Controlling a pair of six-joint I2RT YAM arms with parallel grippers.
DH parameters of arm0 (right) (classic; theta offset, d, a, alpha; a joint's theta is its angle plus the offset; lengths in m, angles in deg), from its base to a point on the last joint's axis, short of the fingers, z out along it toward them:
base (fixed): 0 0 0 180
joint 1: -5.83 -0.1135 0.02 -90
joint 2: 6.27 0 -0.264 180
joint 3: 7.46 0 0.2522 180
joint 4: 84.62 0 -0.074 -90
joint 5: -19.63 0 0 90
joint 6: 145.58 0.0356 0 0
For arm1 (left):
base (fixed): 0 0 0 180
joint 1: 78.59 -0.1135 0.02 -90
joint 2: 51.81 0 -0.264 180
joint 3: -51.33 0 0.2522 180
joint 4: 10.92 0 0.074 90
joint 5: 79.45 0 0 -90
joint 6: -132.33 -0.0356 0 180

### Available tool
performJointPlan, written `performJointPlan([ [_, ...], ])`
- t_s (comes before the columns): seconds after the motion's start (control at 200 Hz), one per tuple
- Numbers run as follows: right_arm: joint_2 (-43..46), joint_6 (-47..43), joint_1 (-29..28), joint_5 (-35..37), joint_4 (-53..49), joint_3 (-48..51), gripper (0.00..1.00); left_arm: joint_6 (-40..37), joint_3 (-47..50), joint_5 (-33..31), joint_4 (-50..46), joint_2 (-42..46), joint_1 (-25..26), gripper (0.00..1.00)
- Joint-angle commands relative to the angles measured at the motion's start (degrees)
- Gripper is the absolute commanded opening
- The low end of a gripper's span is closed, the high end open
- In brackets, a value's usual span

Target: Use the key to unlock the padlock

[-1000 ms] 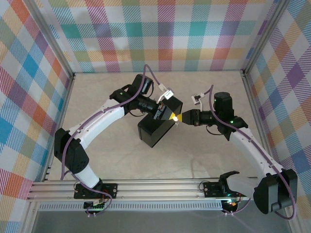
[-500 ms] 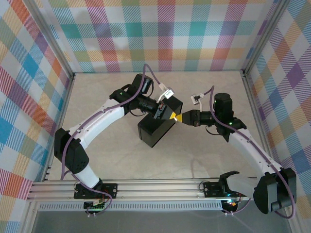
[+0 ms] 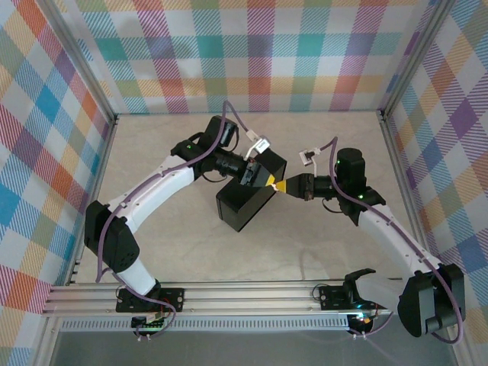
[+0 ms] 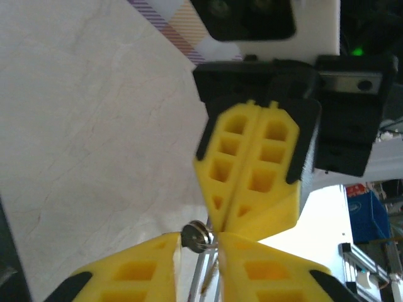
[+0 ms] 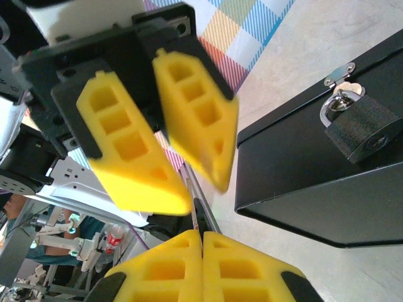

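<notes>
**A:** Where are we on the lock? On the right wrist cam we see the padlock (image 5: 359, 129) hanging shut on the hasp (image 5: 340, 73) of the black box (image 5: 302, 189), with nothing touching it.

**B:** Yeah, the actual unlocking hasn't started imo. We've got the key (image 4: 196, 237) up in the air over the table (image 4: 94, 126), just beside the box. The 2 grippers sit nose to nose, and we reckon that's so the key can pass between them.

**A:** Who's got it?

**B:** Looks like the right gripper (image 5: 202, 239). Its 2 fingers are pressed together and the thin metal pokes out of the seam at the very tips. The left gripper (image 5: 196, 189) has its fingers spread, 1 on each side of the key's slim prongs, not squeezing as far as we can tell.

**A:** Why swap hands at all?

**B:** Our guess is the padlock faces the right arm's side, so that arm gets a straighter line in. Worry is that the pinch is tiny, so the key could twist or drop once we separate.
</notes>
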Motion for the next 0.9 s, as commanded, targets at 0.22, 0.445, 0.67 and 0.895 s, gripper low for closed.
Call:
performJointPlan([
  [0.22, 0.64, -2.83, 0.43, 0.41, -2.5, -0.31, 0.0, 5.51, 2.98, -0.98, 6.61, 2.48, -3.95, 0.37],
  [0.445, 0.83, -7.68, 0.42, 3.03, -9.79, -2.63, 0.0, 4.82, 3.22, -1.82, 6.08, 2.48, -4.13, 0.38],
  [0.67, -2.7, -7.95, 0.45, 6.73, -15.82, -5.82, 0.0, -5.23, 1.14, -25.26, -2.85, 3.38, -4.62, 0.5],
  [0.895, -6.25, -8.32, 0.41, 6.96, -16.15, -7.36, 0.0, -6.84, -2.4, -31.75, -7.65, -0.55, -5.9, 0.54],
])
